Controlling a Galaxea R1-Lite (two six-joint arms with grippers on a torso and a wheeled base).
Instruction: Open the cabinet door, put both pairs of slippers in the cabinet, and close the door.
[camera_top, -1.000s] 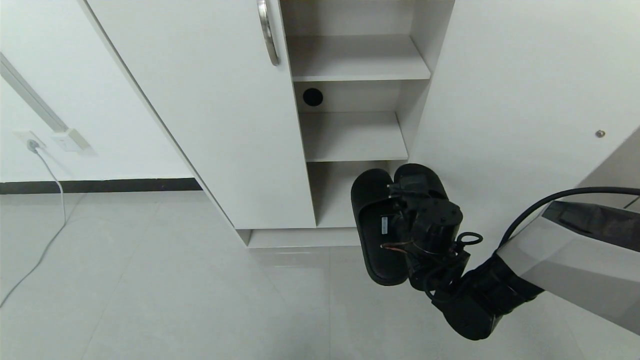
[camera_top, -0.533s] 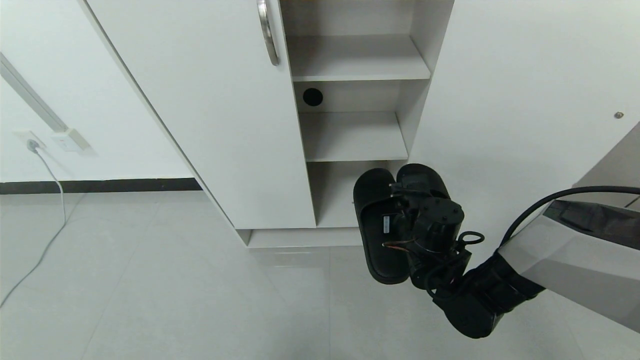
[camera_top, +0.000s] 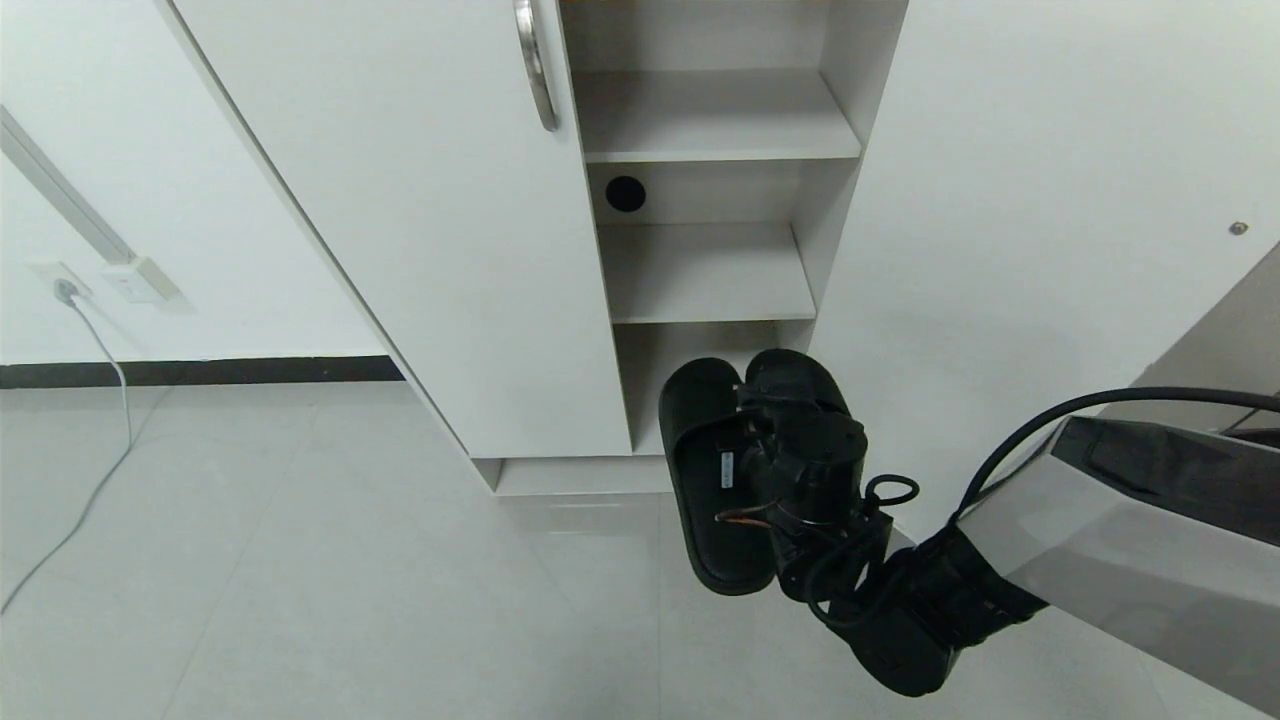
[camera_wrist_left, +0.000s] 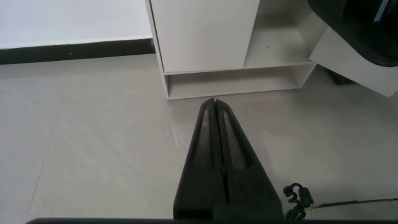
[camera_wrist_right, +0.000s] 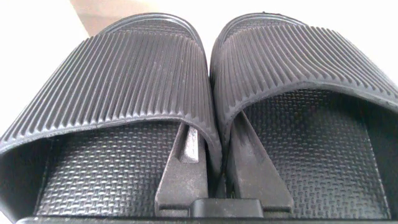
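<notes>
**Grey tile floor, white cabinet open: black slippers in right claw**

Pale grey floor (camera_top: 300, 580) runs up to a white cabinet (camera_top: 1000, 200). Its right door (camera_top: 420, 220) stands swung open on the robot's right; the left door is shut, metal handle (camera_top: 537, 65) at the door's edge. Two bare shelves (camera_top: 705, 275) sit above a bottom compartment (camera_top: 645, 400). A round dark hole (camera_top: 625, 193) shows in the back panel between the shelves.

Right claw (camera_top: 752, 440) grips one pair of black slippers (camera_top: 700, 400), side by side, footbeds up, toes toward the cabinet. In the right wrist view one finger (camera_wrist_right: 186, 162) lies in each slipper, and the two pinch the touching inner walls between them, tips just under the ribbed straps.

The pair hangs in front of the bottom compartment, heels over the floor. Cannot tell whether the toes have crossed the cabinet's front edge.

Left claw (camera_wrist_left: 216, 143) is low over the floor, well back from the cabinet, fingers pressed flat together, holding nothing.
</notes>
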